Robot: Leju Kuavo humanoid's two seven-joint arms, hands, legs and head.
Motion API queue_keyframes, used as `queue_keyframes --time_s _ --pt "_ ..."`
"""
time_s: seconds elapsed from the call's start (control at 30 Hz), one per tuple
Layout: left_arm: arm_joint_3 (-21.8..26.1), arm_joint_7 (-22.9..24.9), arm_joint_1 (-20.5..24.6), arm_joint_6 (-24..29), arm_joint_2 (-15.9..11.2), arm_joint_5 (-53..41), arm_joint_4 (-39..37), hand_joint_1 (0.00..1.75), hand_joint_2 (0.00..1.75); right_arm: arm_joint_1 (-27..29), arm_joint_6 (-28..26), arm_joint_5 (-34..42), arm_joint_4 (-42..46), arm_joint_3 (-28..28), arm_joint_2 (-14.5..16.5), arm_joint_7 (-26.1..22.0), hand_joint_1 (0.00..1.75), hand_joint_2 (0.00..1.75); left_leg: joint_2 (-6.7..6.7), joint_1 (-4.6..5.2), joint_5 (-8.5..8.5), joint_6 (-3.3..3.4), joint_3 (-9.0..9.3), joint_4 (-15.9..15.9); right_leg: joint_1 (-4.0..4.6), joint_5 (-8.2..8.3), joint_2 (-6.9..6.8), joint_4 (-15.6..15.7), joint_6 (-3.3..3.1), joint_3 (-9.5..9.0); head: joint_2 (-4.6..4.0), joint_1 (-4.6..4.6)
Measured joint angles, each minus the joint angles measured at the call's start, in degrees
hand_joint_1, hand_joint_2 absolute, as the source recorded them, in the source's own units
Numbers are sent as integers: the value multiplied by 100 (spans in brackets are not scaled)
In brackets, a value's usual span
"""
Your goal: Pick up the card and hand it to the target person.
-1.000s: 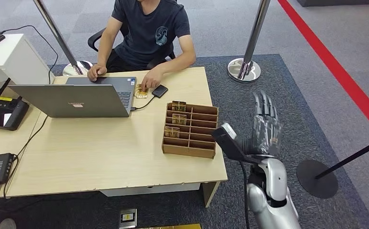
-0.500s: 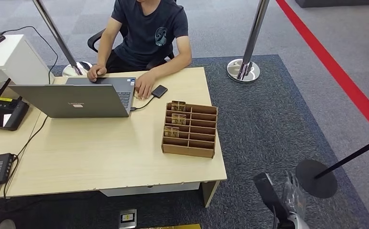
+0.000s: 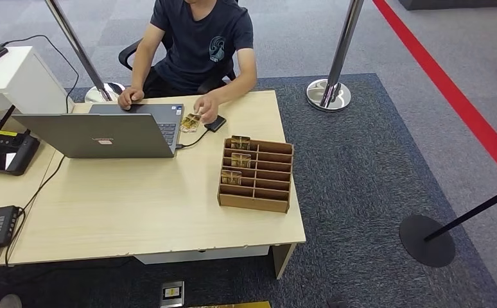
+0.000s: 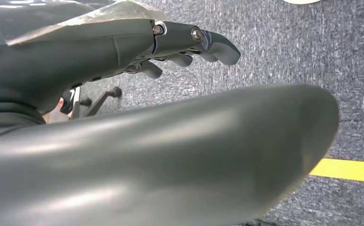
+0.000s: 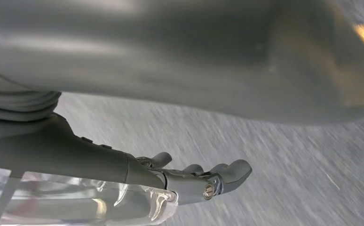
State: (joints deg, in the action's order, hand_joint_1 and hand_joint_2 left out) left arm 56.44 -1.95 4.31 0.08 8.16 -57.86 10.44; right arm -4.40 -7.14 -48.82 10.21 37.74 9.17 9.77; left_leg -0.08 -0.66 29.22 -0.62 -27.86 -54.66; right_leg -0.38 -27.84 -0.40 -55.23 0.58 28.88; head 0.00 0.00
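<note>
Right wrist view: right hand (image 5: 189, 181) empty, fingers (image 5: 232, 172) straight above carpet (image 5: 274, 155).

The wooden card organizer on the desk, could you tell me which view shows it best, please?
The head view: the wooden organizer sits whole near the desk's right edge, cards in its left slots. Both wrist views face carpet past the hands instead.

our left hand (image 4: 189, 44) hanging above the carpet (image 4: 283, 52), fingers apart and empty, our right hand (image 5: 189, 181) likewise over carpet, holding nothing
</note>
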Motion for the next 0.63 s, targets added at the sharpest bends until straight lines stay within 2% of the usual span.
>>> queue_keyframes --time_s 0.07,0.2,0.33,0.37,0.4,0.47,0.5,0.53,0.63 --pt "-78 -2 1 10 -21 -83 1 0 0 -9 40 15 3 27 9 141 0 0 2 1 -1 0 -2 0 1 2 2 1 0 2 0 0" --pt "-263 127 16 -16 -77 -294 1 0 175 -26 105 -1 24 51 -3 449 0 0 3 4 -3 0 -4 1 1 4 3 0 2 4 0 0" --pt "-326 82 35 -117 -81 -364 12 0 175 -58 133 55 57 116 -36 233 0 175 2 6 -2 0 -1 0 0 2 1 0 2 1 0 0" --pt "-1115 54 37 -138 -80 635 12 0 175 -66 126 724 57 -315 -43 171 0 175 2 6 -2 0 -2 1 0 3 2 0 2 2 0 0" --pt "-1366 27 39 -168 -78 1090 15 0 175 -73 113 853 55 -280 -47 123 0 175 2 6 -2 0 -2 2 -1 3 2 1 2 3 0 0" --pt "-1453 25 45 -220 -82 1084 14 0 175 -77 79 835 49 -184 -49 81 0 87 2 6 -2 1 -1 3 -1 3 3 2 2 3 0 0" --pt "-707 39 50 -243 -84 84 11 0 175 -74 82 167 43 306 -48 98 0 44 1 6 -2 1 -1 3 -1 3 1 2 2 2 0 0" --pt "-505 75 55 -273 -89 -382 4 0 131 -63 73 36 42 331 -42 118 0 0 0 6 -1 1 1 2 -1 1 0 1 3 -1 0 0" --pt "-516 126 63 -336 -95 -400 0 0 0 -36 47 32 47 339 -26 137 0 0 2 6 -2 2 0 3 -1 4 2 4 3 1 0 0"
